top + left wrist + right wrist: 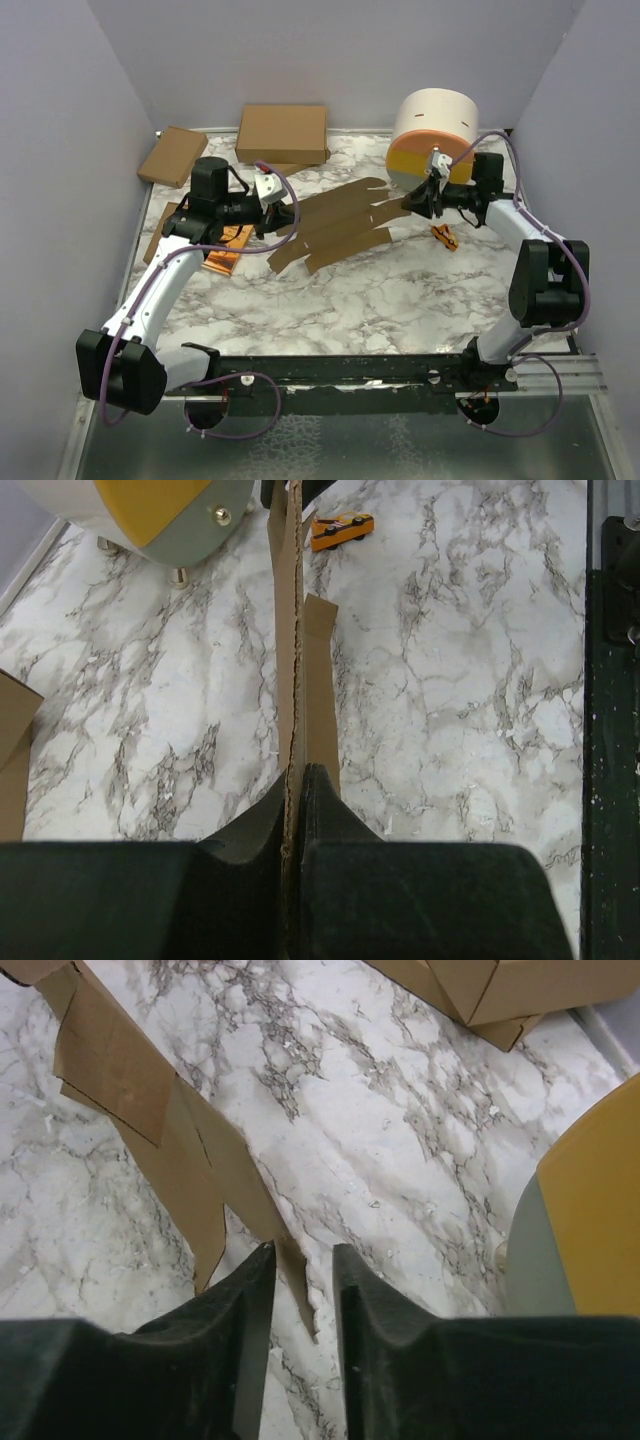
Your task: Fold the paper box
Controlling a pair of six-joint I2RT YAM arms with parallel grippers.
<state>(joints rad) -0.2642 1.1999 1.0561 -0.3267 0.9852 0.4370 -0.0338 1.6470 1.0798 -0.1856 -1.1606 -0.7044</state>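
The paper box (335,230) is a flat, notched brown cardboard sheet held slightly off the marble table between my two arms. My left gripper (283,215) is shut on its left end. In the left wrist view the sheet (290,630) runs edge-on away from the shut gripper (297,775). My right gripper (408,203) is at the sheet's right end. In the right wrist view its jaws (303,1250) stand apart with a narrow gap. A pointed tab of the sheet (150,1120) reaches in between them, close to the left finger (250,1290).
A round white and yellow container (432,135) stands at the back right, close behind my right gripper. A larger brown carton (282,133) and a smaller one (172,155) sit at the back left. An orange booklet (228,250) lies under my left arm. A small orange toy car (445,237) lies at the right.
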